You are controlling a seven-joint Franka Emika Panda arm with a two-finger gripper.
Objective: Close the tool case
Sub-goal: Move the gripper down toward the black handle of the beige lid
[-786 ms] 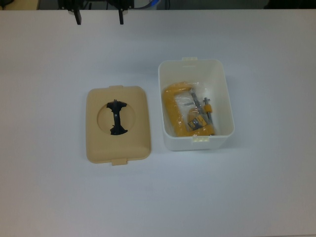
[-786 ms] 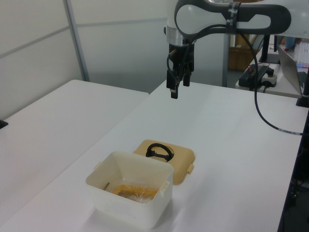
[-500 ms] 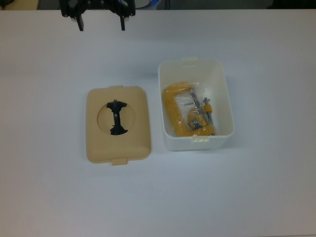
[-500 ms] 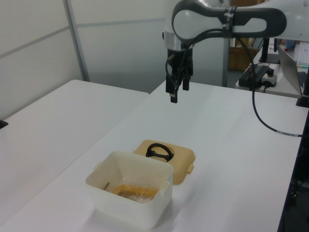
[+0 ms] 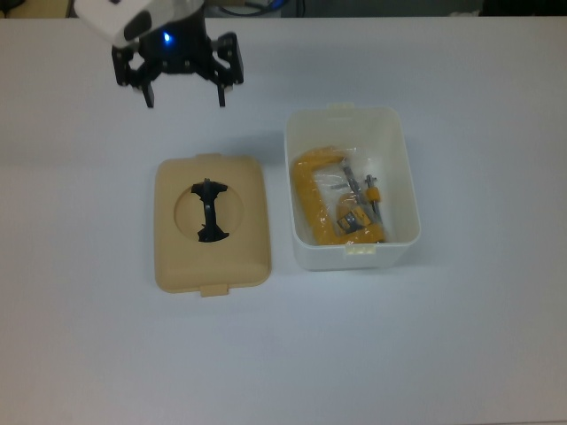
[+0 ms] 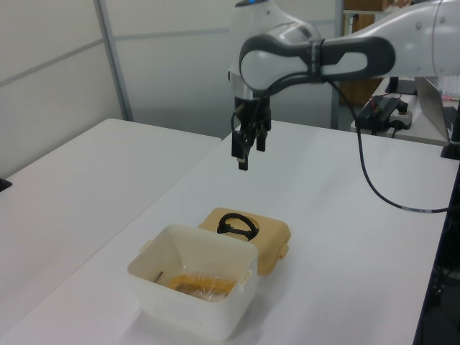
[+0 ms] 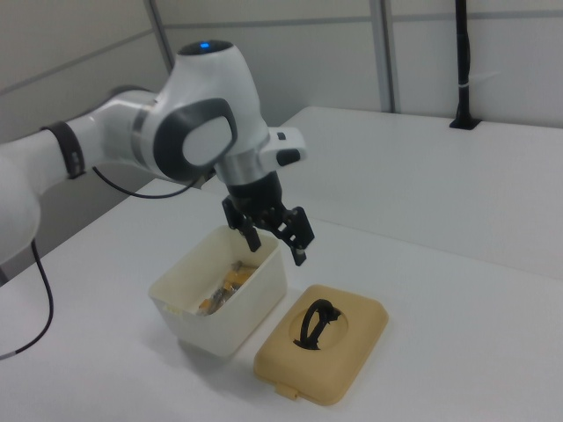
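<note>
The tool case's white box [image 5: 396, 177] stands open on the table, with a yellow clamp [image 5: 314, 199] in a clear bag inside. Its tan lid [image 5: 173, 248] lies flat beside it, on the top view's left, black handle [image 5: 209, 212] up in the round recess and latch tab toward the top view's bottom. My gripper [image 5: 184, 99] hangs in the air beyond the lid's far edge, open and empty. In the left view the gripper [image 6: 243, 159] is well above the lid [image 6: 273, 236] and box [image 6: 194, 295]. In the right view the gripper [image 7: 278, 251] hovers over the box's right corner, above and left of the lid [image 7: 356, 347].
The white table [image 5: 461, 336] spreads around the case. A second white table [image 6: 65, 180] stands at the left view's left. Cables and equipment [image 6: 384, 108] sit behind the arm at the left view's right.
The gripper has come further into the top view, down toward the lid, and has dropped lower in the left view. Its fingers stay open. Lid and box have not moved.
</note>
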